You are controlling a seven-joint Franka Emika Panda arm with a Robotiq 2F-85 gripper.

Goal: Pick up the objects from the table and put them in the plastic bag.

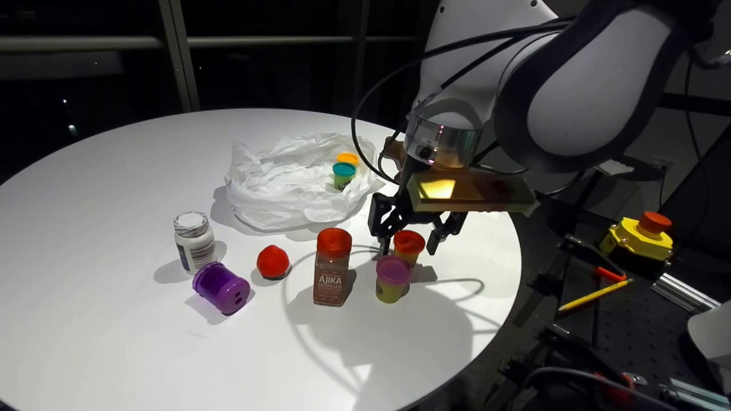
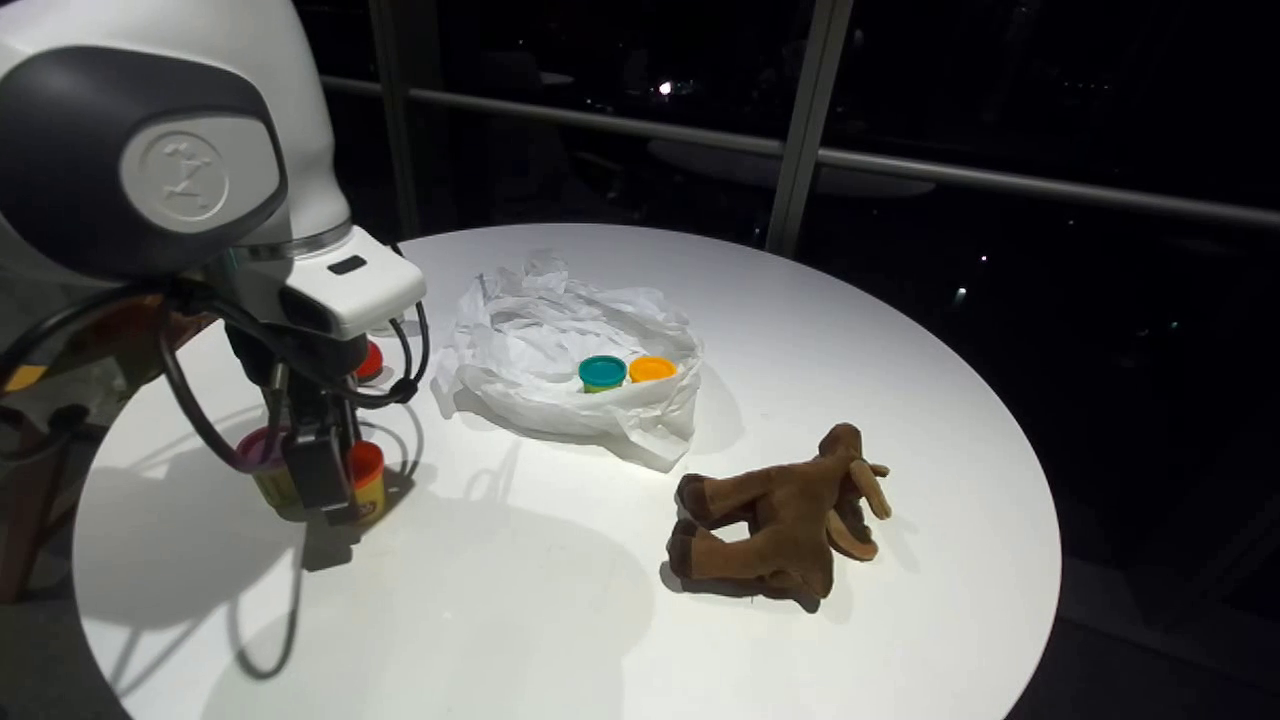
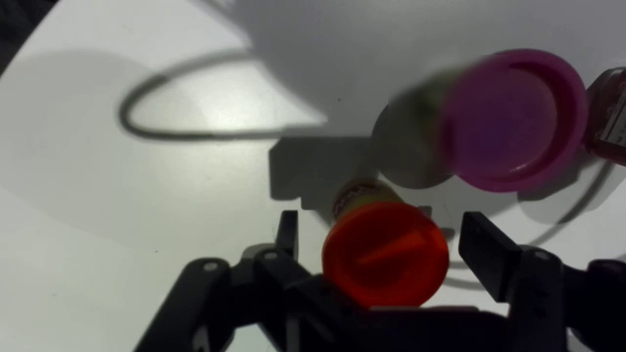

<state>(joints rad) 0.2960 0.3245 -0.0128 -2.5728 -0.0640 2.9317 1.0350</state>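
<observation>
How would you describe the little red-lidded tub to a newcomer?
On the round white table, find the gripper. Between its open jaws stands a small yellow tub. Its red lid sets it apart from the purple-lidded tub alongside, its short build from the red-capped AJIKA jar.

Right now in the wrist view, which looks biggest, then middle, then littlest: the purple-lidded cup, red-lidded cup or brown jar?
1. purple-lidded cup
2. red-lidded cup
3. brown jar, counting only the bit showing; the picture's edge cuts it off
</observation>
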